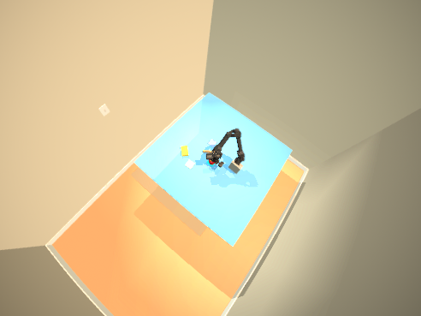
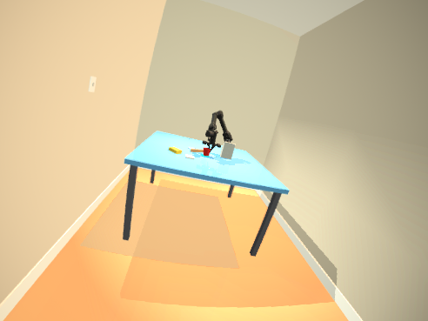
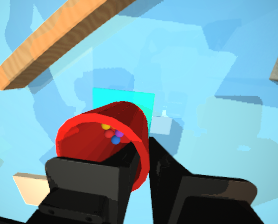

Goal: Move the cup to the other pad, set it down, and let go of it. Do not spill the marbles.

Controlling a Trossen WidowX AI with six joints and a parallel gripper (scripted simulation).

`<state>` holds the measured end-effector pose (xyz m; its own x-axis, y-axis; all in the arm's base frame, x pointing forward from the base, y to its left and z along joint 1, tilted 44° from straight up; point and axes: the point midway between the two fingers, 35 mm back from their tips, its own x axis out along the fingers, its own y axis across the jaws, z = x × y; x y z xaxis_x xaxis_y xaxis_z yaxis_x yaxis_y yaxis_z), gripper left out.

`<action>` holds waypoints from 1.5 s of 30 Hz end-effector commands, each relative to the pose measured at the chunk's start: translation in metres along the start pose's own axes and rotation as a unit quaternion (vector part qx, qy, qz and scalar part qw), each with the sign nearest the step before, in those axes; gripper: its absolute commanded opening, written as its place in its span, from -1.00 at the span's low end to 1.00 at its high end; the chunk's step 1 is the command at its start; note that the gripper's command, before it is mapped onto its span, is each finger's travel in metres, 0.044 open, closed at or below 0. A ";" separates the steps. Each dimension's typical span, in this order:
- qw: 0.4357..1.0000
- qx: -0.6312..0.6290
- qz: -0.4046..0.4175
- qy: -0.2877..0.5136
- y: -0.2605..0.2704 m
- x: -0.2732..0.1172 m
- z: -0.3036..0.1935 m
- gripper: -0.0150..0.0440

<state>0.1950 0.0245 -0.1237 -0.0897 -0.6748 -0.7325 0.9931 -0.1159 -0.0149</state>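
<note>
The red cup [image 1: 211, 162] [image 2: 206, 151] [image 3: 90, 137] is held at its rim by my gripper [image 3: 145, 140], which is shut on its wall with one finger inside and one outside. Several marbles [image 3: 113, 134], yellow, red, purple and blue, lie inside the cup. The cup's mouth faces the wrist camera. A bright cyan pad [image 3: 137, 96] shows behind the cup's base in the wrist view, partly hidden by the cup. Whether the base touches the pad cannot be told. The other pad cannot be made out for certain.
A wooden bar [image 3: 55, 42] [image 2: 197, 150] lies close beside the cup. A yellow block [image 1: 184, 151] [image 2: 175, 150] and a white piece [image 1: 189, 163] [image 2: 190, 157] lie farther left. A grey upright panel [image 2: 228, 150] [image 1: 234, 167] stands to the right. A beige block [image 3: 31, 190] shows at lower left in the wrist view.
</note>
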 end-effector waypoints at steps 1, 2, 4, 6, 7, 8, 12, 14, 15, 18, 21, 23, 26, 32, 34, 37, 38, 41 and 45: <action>1.000 0.001 0.000 0.000 0.000 0.000 0.000 -0.31; 1.000 0.001 0.000 0.000 0.000 0.000 0.000 -0.22; 1.000 0.001 0.000 0.000 0.000 0.000 0.000 -0.06; 1.000 0.001 0.000 0.000 0.000 0.000 0.000 -0.06; 1.000 0.001 0.000 0.000 0.000 0.000 0.000 -0.06; 1.000 0.001 0.000 0.000 0.000 0.000 0.000 -0.06; 1.000 0.000 0.000 0.000 0.001 -0.003 0.000 -0.06; 1.000 0.000 0.000 0.001 0.001 -0.006 0.000 -0.06; 1.000 0.000 0.001 0.001 0.001 -0.007 -0.001 -0.06; 1.000 0.000 0.001 0.001 0.001 -0.012 -0.001 -0.06; 1.000 0.000 0.001 0.001 0.001 -0.017 -0.001 -0.06; 1.000 -0.001 0.001 0.000 0.001 -0.020 -0.001 -0.06; 1.000 -0.001 0.001 0.000 0.001 -0.025 -0.001 -0.06; 1.000 -0.001 0.001 0.000 0.001 -0.035 -0.001 -0.06; 1.000 -0.002 0.001 0.000 0.000 -0.039 -0.001 -0.06; 1.000 -0.002 0.001 0.000 0.000 -0.044 0.000 -0.06; 1.000 -0.002 0.001 0.000 0.000 -0.046 0.000 -0.06; 1.000 -0.002 0.002 -0.001 -0.001 -0.049 0.001 -0.06; 1.000 -0.005 0.001 -0.005 -0.001 -0.045 0.001 0.12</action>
<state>0.1979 0.0551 -0.0894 -0.0868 -0.6810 -0.7271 0.9941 -0.1070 -0.0184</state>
